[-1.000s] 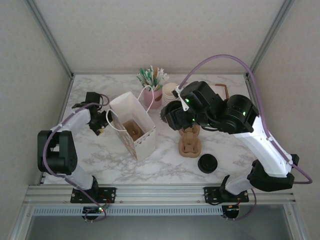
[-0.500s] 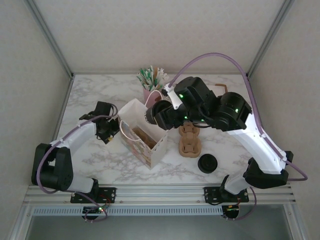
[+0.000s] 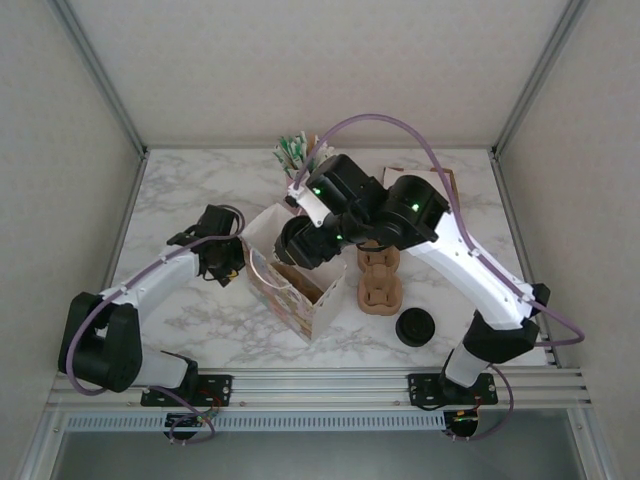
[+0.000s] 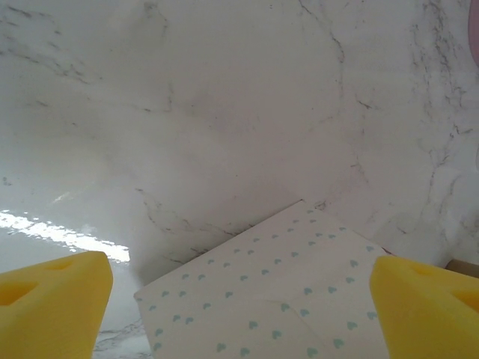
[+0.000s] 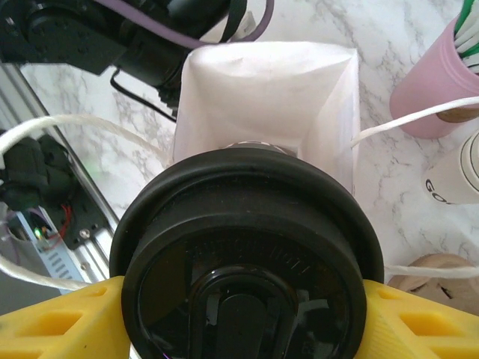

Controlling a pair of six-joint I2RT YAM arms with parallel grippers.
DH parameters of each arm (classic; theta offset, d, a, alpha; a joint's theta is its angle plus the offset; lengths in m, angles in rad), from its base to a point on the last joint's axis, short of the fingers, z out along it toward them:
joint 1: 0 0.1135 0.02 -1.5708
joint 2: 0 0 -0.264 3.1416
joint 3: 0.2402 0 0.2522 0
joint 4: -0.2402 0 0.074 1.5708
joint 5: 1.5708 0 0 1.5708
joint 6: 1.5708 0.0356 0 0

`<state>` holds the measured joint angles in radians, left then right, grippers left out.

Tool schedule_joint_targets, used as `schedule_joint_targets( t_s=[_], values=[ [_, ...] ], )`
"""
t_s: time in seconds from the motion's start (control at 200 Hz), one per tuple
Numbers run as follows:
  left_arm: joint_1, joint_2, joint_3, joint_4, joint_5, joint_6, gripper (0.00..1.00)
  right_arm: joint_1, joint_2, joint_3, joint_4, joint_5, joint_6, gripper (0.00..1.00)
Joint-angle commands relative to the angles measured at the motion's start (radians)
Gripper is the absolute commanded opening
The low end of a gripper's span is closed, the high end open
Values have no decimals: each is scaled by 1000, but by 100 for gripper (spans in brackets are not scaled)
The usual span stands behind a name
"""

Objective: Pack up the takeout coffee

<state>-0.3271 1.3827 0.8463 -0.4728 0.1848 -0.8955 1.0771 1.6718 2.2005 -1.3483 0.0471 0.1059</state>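
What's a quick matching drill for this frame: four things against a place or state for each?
Things:
1. takeout coffee
2. paper bag
3. loose black lid
4. pink cup

Places or states:
A. on the table, beside the cardboard carrier
B. holding green-and-white sticks
C. between the fingers of the right gripper
D. standing open below the held cup

Pairs: 1-C, 2-D, 3-A, 4-B.

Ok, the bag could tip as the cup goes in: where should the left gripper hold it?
Probably the top edge of the bag's left wall, from the left: it is thin, upright and faces the left gripper's open jaws, while the takeout coffee hangs over the mouth.
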Motion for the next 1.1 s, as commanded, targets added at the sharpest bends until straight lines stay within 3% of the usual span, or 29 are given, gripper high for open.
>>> schedule_joint_targets(
  t_s=[0.0, 0.465, 1.091],
  values=[
    [-16, 9, 2, 35, 27, -7, 90, 6, 32, 43, -58, -24, -82, 68],
    [-17, -2, 48, -40, 9, 69, 91, -15, 205, 148, -158, -46, -144, 66],
    [-9, -42, 62, -114, -50, 111, 92, -21, 308, 139, -141, -46, -155, 65]
  ],
)
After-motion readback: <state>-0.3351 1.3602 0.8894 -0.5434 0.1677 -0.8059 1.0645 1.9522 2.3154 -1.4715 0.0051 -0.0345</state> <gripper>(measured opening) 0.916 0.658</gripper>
